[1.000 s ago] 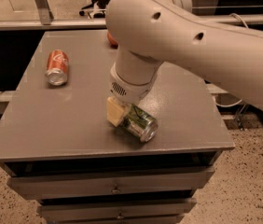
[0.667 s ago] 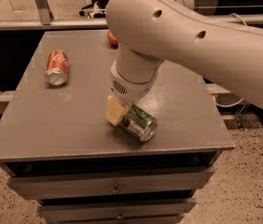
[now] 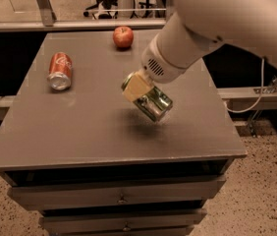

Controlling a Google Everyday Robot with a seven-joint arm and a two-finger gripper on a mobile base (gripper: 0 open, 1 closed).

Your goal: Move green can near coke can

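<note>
Gray and flat, the table [image 3: 79,132] tops a cabinet with drawers [image 3: 121,196] and stands on a speckled floor [image 3: 256,195]. A white arm [image 3: 217,23] reaches in from the upper right, and its gripper [image 3: 142,93] hangs over the middle of the table, a little right of centre. The gripper is clamped on the green can [image 3: 155,104]: one cream finger [image 3: 137,86] presses against the can's upper left side, while the other is hidden behind it. The can is tilted, its silver end pointing down and to the right, and a soft shadow [image 3: 141,127] lies on the table just under it. The coke can [image 3: 60,71] lies on its side near the left edge, well apart from the green can. A red apple [image 3: 123,37] sits near the far edge.
</note>
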